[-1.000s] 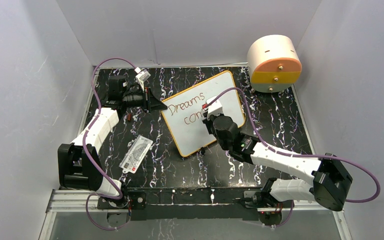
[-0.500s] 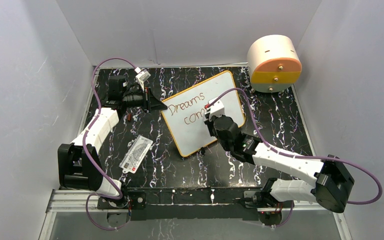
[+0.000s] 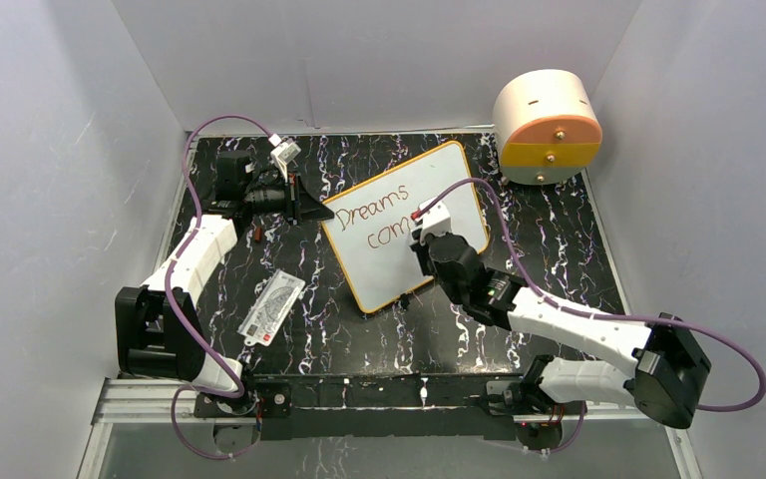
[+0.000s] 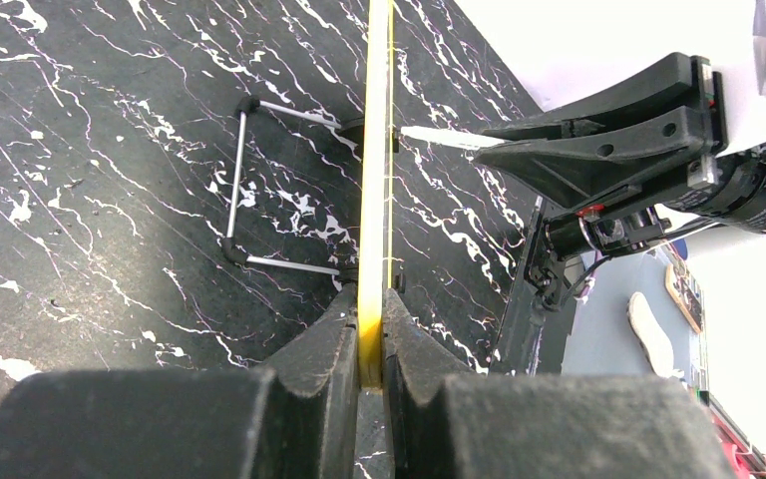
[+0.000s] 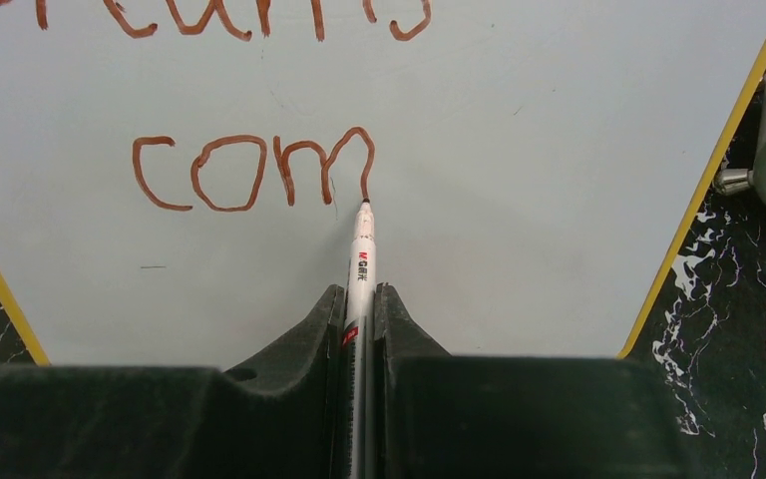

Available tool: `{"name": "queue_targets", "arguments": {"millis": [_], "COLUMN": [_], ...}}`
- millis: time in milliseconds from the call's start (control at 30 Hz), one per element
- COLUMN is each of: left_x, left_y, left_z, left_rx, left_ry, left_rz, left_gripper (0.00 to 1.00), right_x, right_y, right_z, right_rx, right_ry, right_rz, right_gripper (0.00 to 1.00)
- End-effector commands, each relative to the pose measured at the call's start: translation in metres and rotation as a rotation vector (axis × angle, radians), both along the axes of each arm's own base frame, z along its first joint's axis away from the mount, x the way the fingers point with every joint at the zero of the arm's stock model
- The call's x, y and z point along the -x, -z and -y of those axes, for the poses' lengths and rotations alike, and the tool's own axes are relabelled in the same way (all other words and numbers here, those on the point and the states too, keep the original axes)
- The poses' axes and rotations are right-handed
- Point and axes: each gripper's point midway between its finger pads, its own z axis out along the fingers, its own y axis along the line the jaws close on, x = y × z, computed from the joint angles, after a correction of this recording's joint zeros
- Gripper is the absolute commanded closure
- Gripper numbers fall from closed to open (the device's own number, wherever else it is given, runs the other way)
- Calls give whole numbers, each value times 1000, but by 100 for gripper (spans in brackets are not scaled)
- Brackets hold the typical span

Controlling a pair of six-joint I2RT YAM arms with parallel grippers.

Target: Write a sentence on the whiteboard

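Note:
The whiteboard (image 3: pixel 441 172) stands tilted on the dark marbled table, framed in orange-yellow. The sentence (image 3: pixel 371 213) reads "Dreams" with "com" (image 5: pixel 249 172) below it in reddish-brown. My right gripper (image 5: pixel 359 295) is shut on a white marker (image 5: pixel 361 249), whose tip touches the board at the foot of the "m". From above, the right gripper (image 3: pixel 421 235) hangs over the board's middle. My left gripper (image 4: pixel 370 304) is shut on the board's yellow edge (image 4: pixel 376 150), at the board's left side (image 3: pixel 315 211).
A round cream and orange drawer unit (image 3: pixel 547 128) sits at the back right. A small white printed card (image 3: pixel 272 307) lies left of the board. A wire foot (image 4: pixel 240 180) props the board behind. White walls enclose the table.
The marker has moved a little down the board, drawing the last stroke of the "m". The left arm and the board have not moved.

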Motion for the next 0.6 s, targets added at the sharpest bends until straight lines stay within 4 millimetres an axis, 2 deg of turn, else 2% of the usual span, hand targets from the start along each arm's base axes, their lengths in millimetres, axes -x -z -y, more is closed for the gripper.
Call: {"name": "queue_targets", "arguments": {"millis": [0,133,567], "left_x": [6,6,6], "left_y": [39,39,40], "left_z": [-1,0,0], "left_rx": [-94,-94,-94], "left_ry": [-22,-21,-21], "left_rz": [-92,-94,-95], "left_gripper": [100,100,100], "right_x": [-3,-7,-16], "right_y": [-36,-47,-38], "right_z": [1,5,1], "right_rx": [-108,-148,-186], "right_ry": [8,14,-10], "right_rz": [79,101,63], "right_gripper": [100,100,100]}}
